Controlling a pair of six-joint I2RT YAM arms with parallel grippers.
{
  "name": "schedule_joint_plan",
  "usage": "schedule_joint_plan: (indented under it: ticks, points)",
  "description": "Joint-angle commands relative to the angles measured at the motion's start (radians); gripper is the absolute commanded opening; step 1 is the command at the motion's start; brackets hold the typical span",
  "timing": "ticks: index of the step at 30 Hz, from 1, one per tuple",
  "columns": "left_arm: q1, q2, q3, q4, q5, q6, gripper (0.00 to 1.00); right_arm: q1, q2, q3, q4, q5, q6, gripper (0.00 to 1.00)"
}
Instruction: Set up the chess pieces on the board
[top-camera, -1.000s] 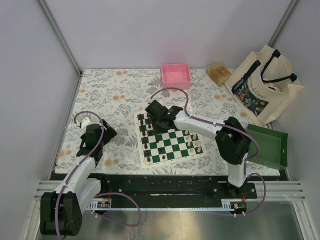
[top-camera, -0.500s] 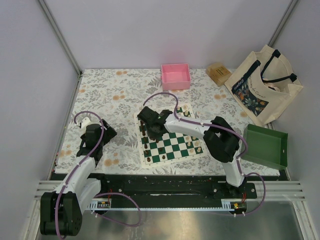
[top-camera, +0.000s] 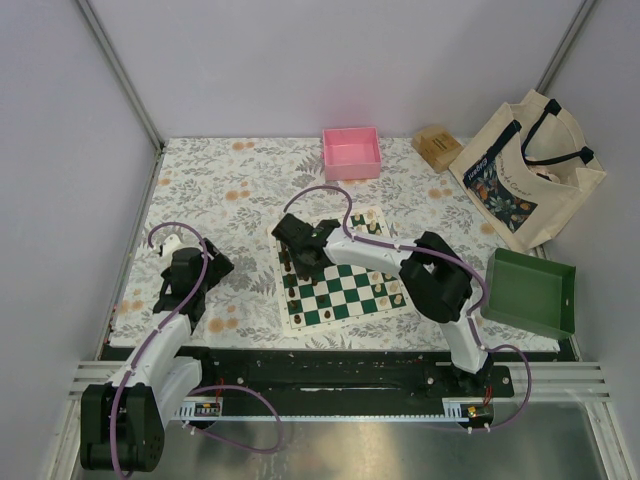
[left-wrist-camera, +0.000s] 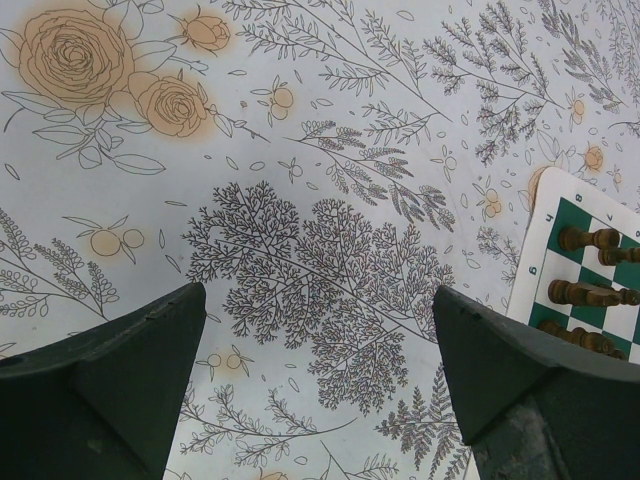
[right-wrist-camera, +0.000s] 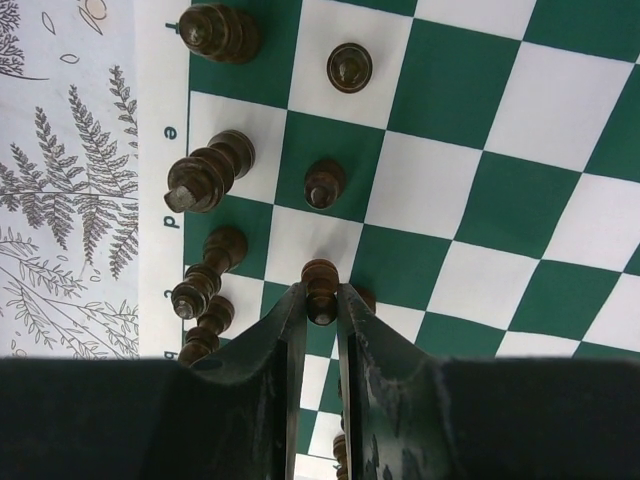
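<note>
Right gripper (right-wrist-camera: 320, 305) clenched on a dark pawn (right-wrist-camera: 320, 283) at 10 o'clock on the board (right-wrist-camera: 500, 110), upright beside the dark pieces (right-wrist-camera: 205, 180), probably to seat it in their pawn row; left gripper (left-wrist-camera: 318, 300) spread, empty, over floral cloth (left-wrist-camera: 320, 240) at 9 o'clock.

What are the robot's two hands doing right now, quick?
Left gripper: open, holding nothing, above the flowery tablecloth.
Right gripper: shut on a dark chess piece, over the board.

place: robot lab cell | evid: plain white walls (top-camera: 330, 60), alu frame posts (top-camera: 120, 75), alu base rail (top-camera: 560, 383)
</note>
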Motion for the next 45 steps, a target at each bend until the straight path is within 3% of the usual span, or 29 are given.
schedule_joint_plan:
  ticks: [1,13,23,45]
  points:
    - [0.0,-0.002,0.003,0.045,0.004,0.007,0.99,0.007,0.014,0.047,0.016,0.006,-0.002,0.26]
    - [0.0,0.002,0.005,0.042,-0.002,0.004,0.99,0.007,0.043,0.06,0.014,0.017,-0.011,0.27]
    - [0.0,0.004,0.006,0.042,0.002,0.007,0.99,0.007,0.051,0.059,0.013,-0.005,-0.012,0.37]
    - [0.0,0.004,0.005,0.042,0.002,0.007,0.99,0.005,-0.138,-0.018,-0.017,0.021,-0.025,0.5]
